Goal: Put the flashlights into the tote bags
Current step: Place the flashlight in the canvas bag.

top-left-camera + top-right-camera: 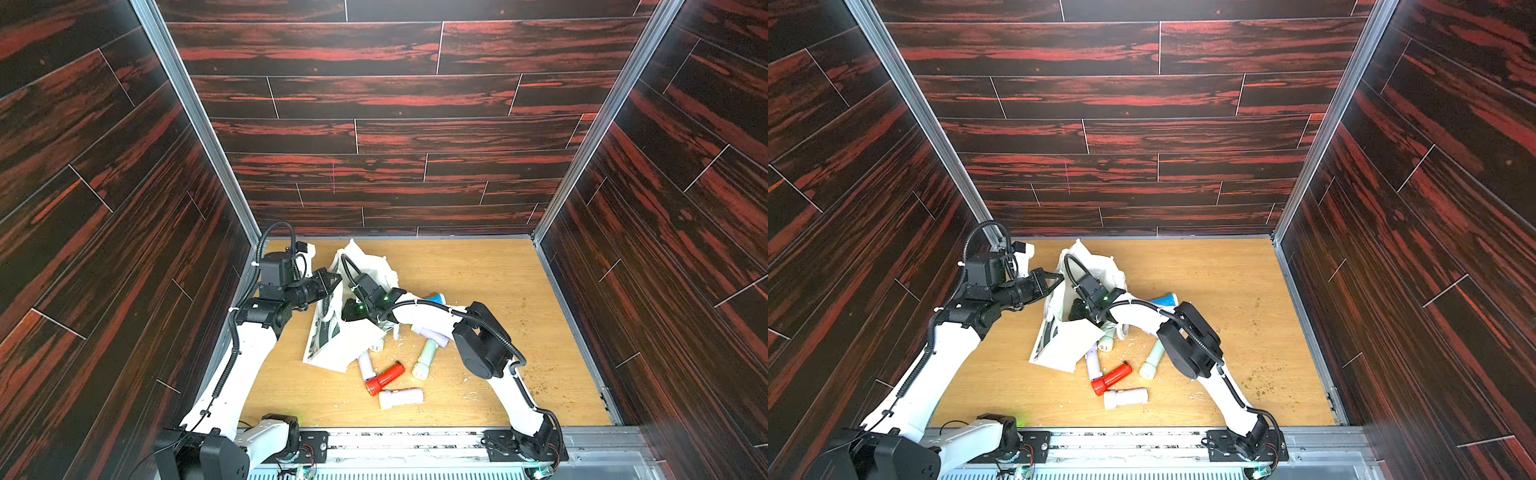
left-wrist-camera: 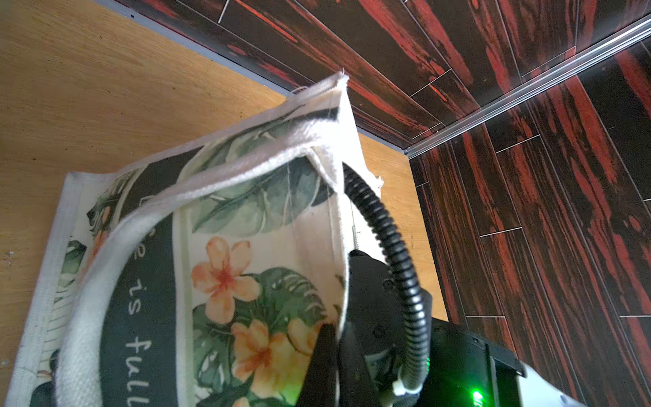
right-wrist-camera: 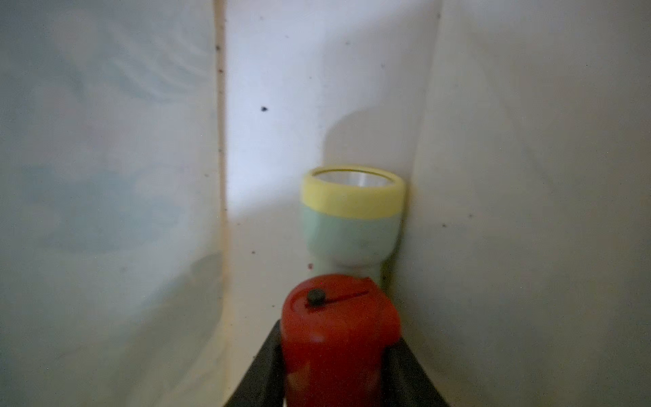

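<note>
**Inside the bag:** the right tool (image 3: 338,340), jaws clamped across the barrel of a red flashlight (image 3: 334,313), reaches deep into the off-white tote bag (image 1: 347,345). There a green flashlight with a yellow head (image 3: 352,225) already rests against the cloth wall. The left tool (image 2: 329,334), closed tight, pinches the bag's rim not far from the loop handle (image 2: 84,310) and holds the mouth up and open. The printed side, with leaves, flowers and lettering, faces its wrist camera. The bag slumps toward the left-hand side of the desk (image 1: 490,282).

Outside the bag, near its lower edge, lie a second red flashlight (image 1: 384,377), a lilac flashlight (image 1: 401,397) touching its head, and a pale green flashlight (image 1: 426,361) close by. A blue flashlight (image 1: 435,298) shows only partly behind the right arm.

The flashlights look like light, rigid, smooth plastic, apt to roll on the desk and to slide between the pads. They are probably best taken across the narrow barrel just behind the wider head, so the flare acts as a stop. The lens end seems the part most worth sparing, which argues for letting go low inside the bag. The canvas is soft and would likely fold shut unsupported. Its hemmed rim looks like the firmest place to hold.
</note>
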You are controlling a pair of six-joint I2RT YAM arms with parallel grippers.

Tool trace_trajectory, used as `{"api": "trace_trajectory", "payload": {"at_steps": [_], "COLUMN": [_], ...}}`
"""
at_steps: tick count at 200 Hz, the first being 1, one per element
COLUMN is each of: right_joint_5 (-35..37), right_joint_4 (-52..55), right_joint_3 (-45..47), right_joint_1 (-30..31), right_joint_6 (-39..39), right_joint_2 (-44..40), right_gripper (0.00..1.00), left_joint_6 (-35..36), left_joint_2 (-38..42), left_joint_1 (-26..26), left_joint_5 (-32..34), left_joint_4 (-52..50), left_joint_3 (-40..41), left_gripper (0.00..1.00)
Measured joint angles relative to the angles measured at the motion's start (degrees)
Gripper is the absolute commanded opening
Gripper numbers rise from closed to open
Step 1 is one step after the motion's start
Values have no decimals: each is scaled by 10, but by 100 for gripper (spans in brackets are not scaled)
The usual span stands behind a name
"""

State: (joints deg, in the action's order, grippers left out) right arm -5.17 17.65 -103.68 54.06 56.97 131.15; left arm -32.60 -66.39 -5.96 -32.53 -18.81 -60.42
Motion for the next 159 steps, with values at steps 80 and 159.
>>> {"api": "trace_trajectory", "payload": {"at_steps": [80, 159], "right_joint_5": [-4, -7], "right_joint_4": [4, -6], "right_joint_3": [-10, -10], "right_joint_1": [-1, -1], "right_joint_6": [-10, -36], "right_joint_2": [0, -3], "right_gripper": [66, 91], "left_joint_6": [7, 34], "left_joint_2": [0, 0], "left_joint_1": [0, 0], "left_joint_5": [2, 26], "left_joint_4": [-2, -38], "left_joint_3": [0, -12], "left_gripper": [0, 0]}}
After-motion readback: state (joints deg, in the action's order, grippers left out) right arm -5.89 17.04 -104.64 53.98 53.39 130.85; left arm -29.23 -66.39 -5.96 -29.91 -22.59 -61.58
